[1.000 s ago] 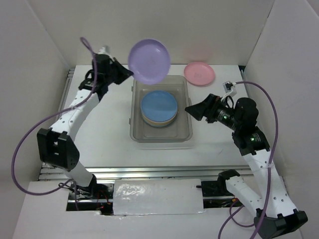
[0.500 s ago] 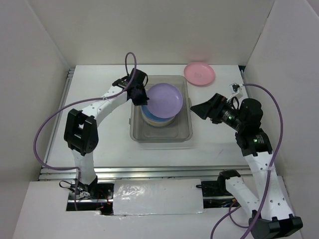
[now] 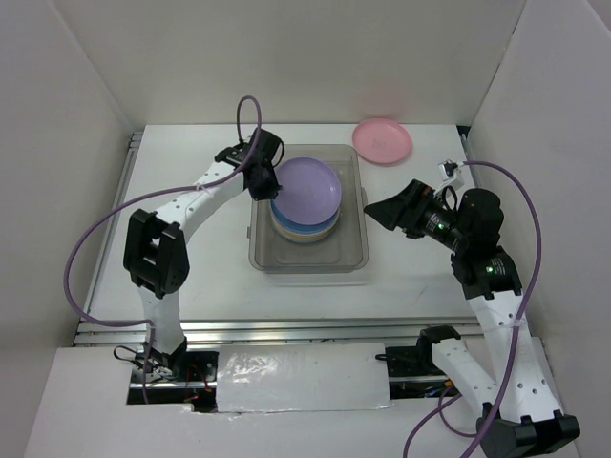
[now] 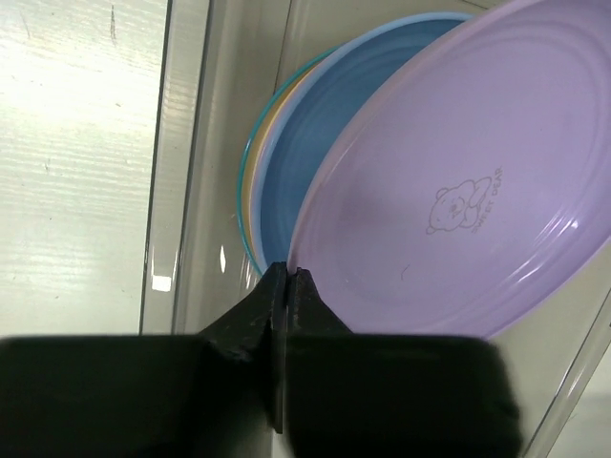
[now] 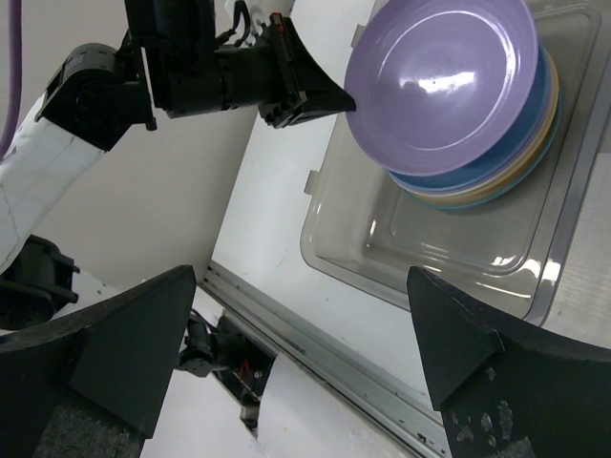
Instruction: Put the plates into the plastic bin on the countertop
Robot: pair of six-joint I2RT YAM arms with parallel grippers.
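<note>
My left gripper [image 3: 270,184] is shut on the left rim of a lilac plate [image 3: 307,188]. It holds the plate slightly tilted on a stack of plates in the plastic bin [image 3: 310,263]. In the left wrist view the closed fingertips [image 4: 288,277] pinch the lilac plate [image 4: 458,191], and a blue plate [image 4: 315,143] lies directly under it with yellow and teal rims below. A pink plate [image 3: 382,140] lies on the countertop behind the bin's right corner. My right gripper [image 3: 382,210] is open and empty, just right of the bin. The right wrist view shows the lilac plate [image 5: 439,81] and the bin [image 5: 430,248].
White walls close in the countertop [image 3: 191,277] on the left, back and right. A metal rail [image 3: 286,329] runs along the front edge. The bin's front strip holds no plates. My left arm's purple cable arcs over the left side.
My left arm has swung the lilac plate down from high above the bin's back left corner onto the stack, and its tilt has flattened. My right gripper shifted slightly to the right.
</note>
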